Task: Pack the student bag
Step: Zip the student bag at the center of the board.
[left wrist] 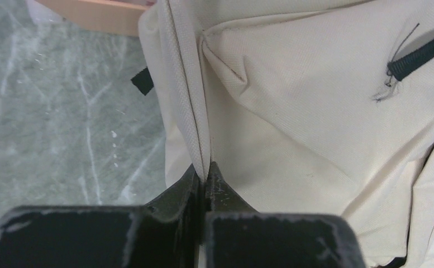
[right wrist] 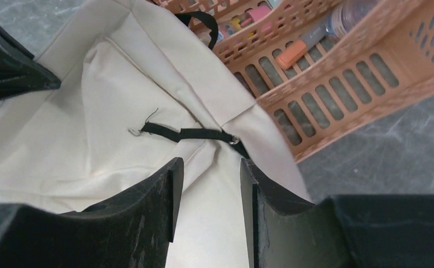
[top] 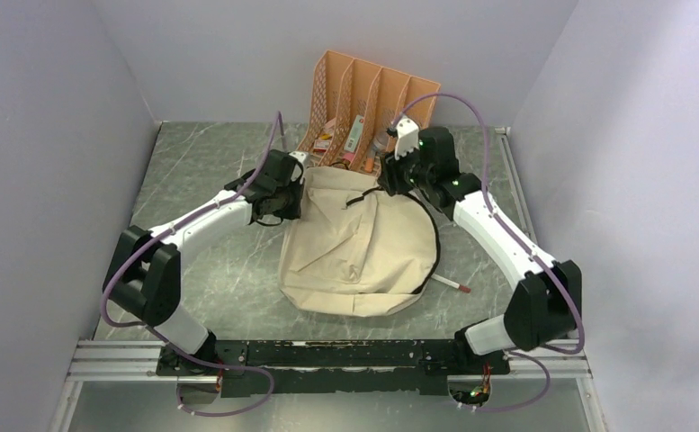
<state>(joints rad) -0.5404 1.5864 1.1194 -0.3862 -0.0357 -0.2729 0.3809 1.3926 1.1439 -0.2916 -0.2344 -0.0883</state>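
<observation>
The bag (top: 359, 247) lies flat in the middle of the top view on the grey surface (top: 201, 171), its upper edge just in front of the orange organizer (top: 363, 90) at upper centre. Being large and limp, it may slide as a whole when pulled instead of opening, and then shove the organizer, which could tip and spill what is in it.

The left tool (left wrist: 205, 173) is clamped together on a thin fold of the bag's cloth at its upper-left corner. That bite looks shallow, so I judge the fold could slip out under a firm pull.

The right tool (right wrist: 209, 167) has its jaws apart over the cloth near the black pull strap (right wrist: 186, 133). Closing there may catch only loose fabric and miss the strap.

A thin white pen (top: 452, 285) lies at the bag's lower-right edge. A dragged bag could sweep or roll it away.

Counted:
- one surface
- one bag
- one organizer with several slots, its contents too small to count
- two tools
- one pull strap in sight
- one loose pen
</observation>
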